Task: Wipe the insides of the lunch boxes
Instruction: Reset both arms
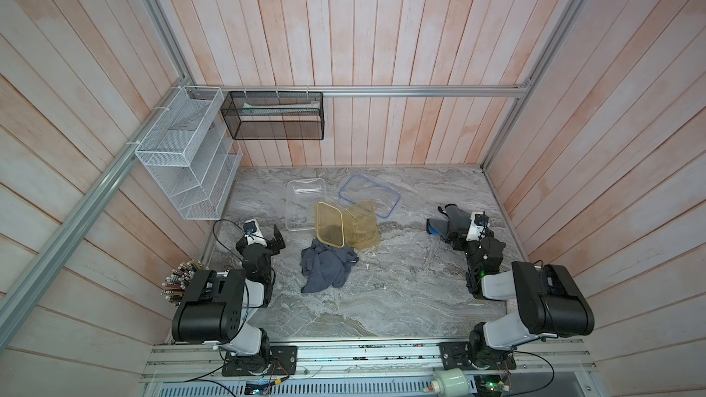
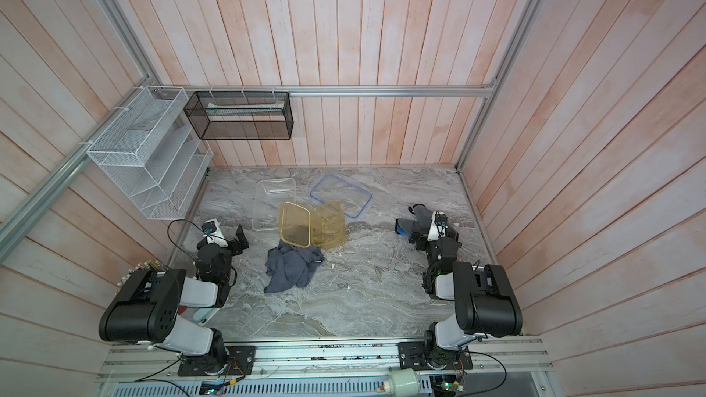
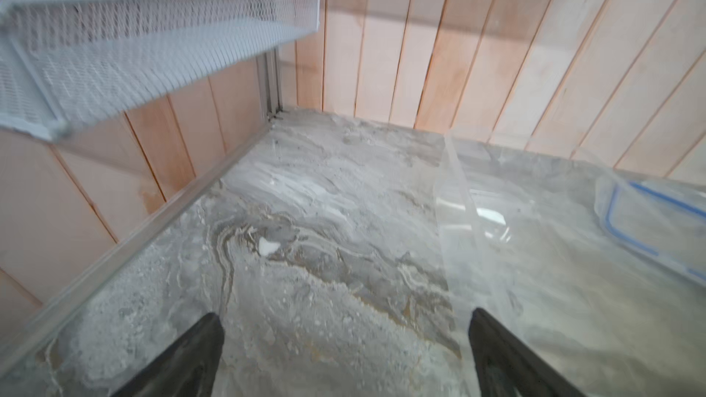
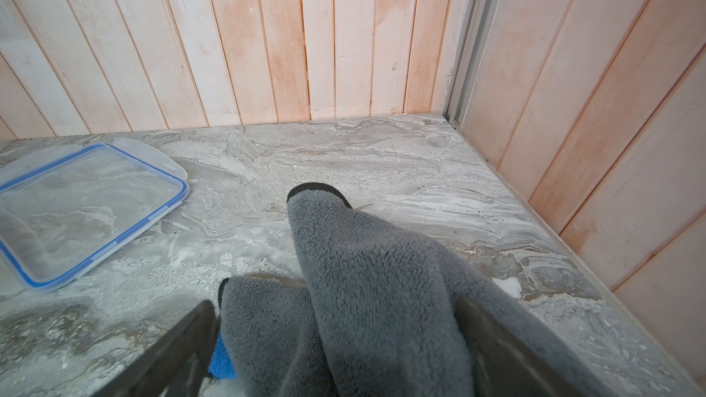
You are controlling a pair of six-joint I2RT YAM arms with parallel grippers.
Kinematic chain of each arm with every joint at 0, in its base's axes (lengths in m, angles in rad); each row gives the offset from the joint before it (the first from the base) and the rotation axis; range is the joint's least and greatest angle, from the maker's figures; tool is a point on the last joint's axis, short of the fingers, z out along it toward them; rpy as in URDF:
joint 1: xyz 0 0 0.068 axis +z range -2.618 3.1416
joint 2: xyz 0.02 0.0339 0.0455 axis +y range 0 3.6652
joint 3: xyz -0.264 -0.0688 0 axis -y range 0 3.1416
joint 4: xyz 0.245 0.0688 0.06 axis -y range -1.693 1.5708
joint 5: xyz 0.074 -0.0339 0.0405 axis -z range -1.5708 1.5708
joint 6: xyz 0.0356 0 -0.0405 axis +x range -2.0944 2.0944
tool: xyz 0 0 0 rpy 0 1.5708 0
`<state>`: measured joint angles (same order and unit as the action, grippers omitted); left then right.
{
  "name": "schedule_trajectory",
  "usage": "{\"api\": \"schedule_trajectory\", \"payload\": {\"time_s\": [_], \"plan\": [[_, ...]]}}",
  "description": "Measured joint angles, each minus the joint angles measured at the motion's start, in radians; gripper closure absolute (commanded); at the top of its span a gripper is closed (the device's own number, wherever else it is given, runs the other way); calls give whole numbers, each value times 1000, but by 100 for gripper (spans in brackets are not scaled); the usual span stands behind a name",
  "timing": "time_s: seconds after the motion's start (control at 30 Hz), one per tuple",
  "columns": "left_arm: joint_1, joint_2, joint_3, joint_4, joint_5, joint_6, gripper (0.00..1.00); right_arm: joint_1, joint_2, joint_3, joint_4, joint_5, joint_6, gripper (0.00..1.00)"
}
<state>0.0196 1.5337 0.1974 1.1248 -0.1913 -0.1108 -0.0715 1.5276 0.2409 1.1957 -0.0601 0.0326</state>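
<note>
**Lunch-box wiping station: both arms wide open, boxes untouched**

1. Clear lunch box (image 1: 305,204): just left of frame centre in both top views. It stands open side up with its lid off, so the inside is reachable.
2. Amber lunch box (image 1: 363,232): immediately right of the clear one. The amber lid (image 1: 328,227) sits tilted across both boxes; I cannot tell what props it. It probably needs moving before any wiping.
3. Blue-rimmed lid (image 1: 370,194): flat on the marble table (image 1: 382,299), above the amber box in frame and clear of the work.
4. Blue-grey cloth (image 1: 326,267): crumpled, just below the amber lid and touching it. Nothing holds it.
5. Left gripper (image 3: 344,315): left of the boxes in frame. Its jaws are spread wide over bare marble with nothing between them, and the clear box's wall is just beside one finger.
6. Right gripper (image 4: 334,303): right of centre in frame, well apart from both boxes. Its jaws are fully spread, and a grey fleece cloth (image 4: 382,280) lies beneath and beyond them with no visible pinch. This is likely the wiper, awaiting a grip.
</note>
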Motion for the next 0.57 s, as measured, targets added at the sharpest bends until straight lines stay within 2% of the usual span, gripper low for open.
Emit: {"api": "schedule_trajectory", "payload": {"time_s": [0.2, 0.57], "plan": [[-2, 3, 59, 20, 31, 13, 0, 0, 0, 0, 0, 0, 0, 2], [-3, 3, 62, 17, 31, 14, 0, 0, 0, 0, 0, 0, 0, 2]]}}
